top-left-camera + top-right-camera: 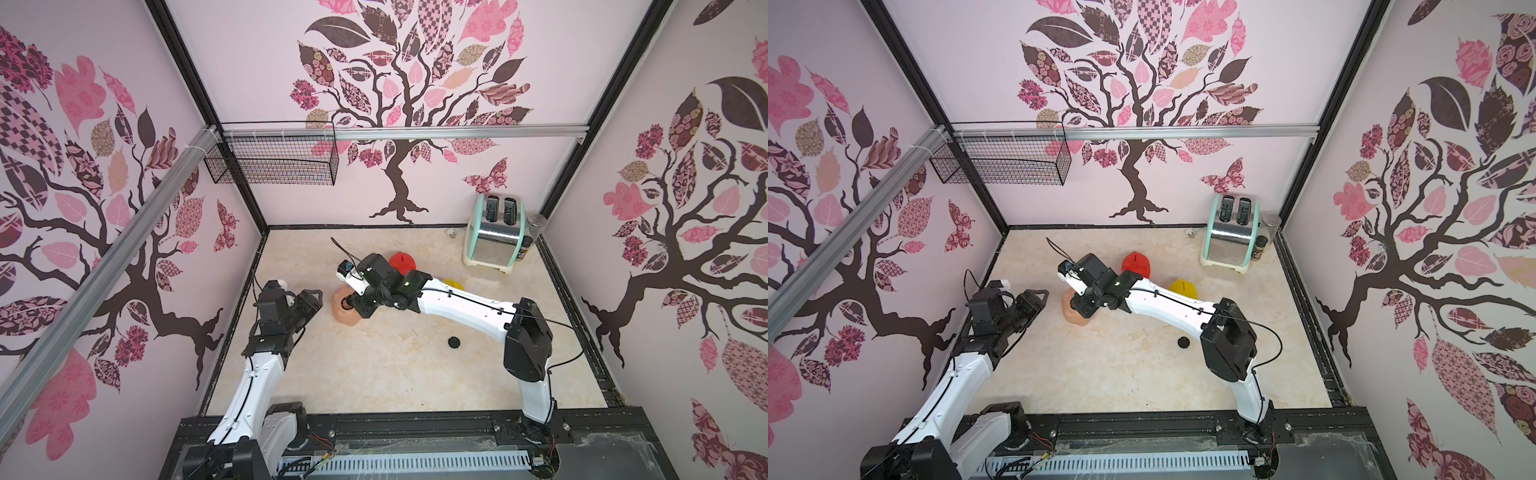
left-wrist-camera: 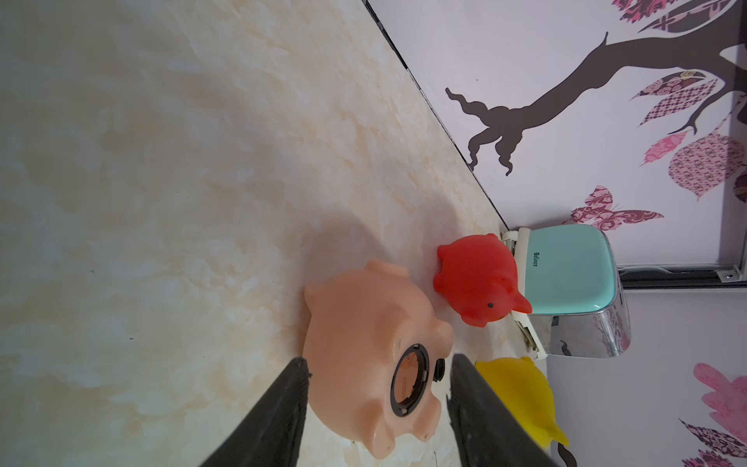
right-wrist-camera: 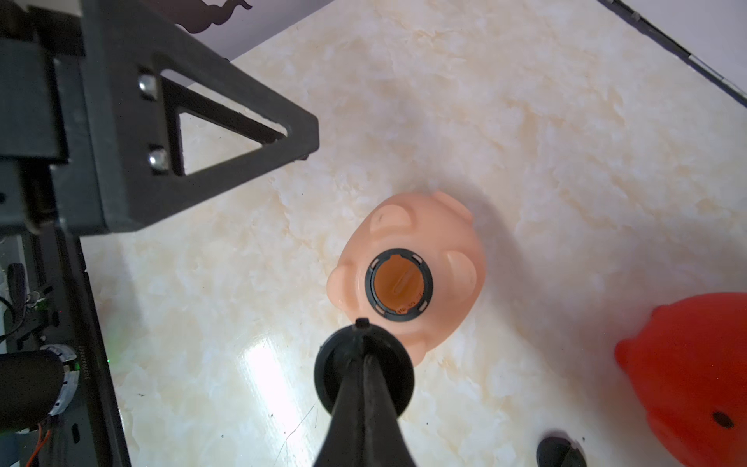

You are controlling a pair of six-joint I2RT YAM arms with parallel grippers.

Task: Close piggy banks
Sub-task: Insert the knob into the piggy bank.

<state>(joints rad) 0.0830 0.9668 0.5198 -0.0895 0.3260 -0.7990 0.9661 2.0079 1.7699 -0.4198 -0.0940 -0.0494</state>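
One plug [image 3: 329,376] is sitting pinched in the right gripper [image 3: 361,323], just short of the peach pig [image 3: 404,226]'s hole [image 3: 399,284] mid-frame. The left gripper [image 1: 311,300] is hanging half-open, empty. Centring before pressing is looking wise.
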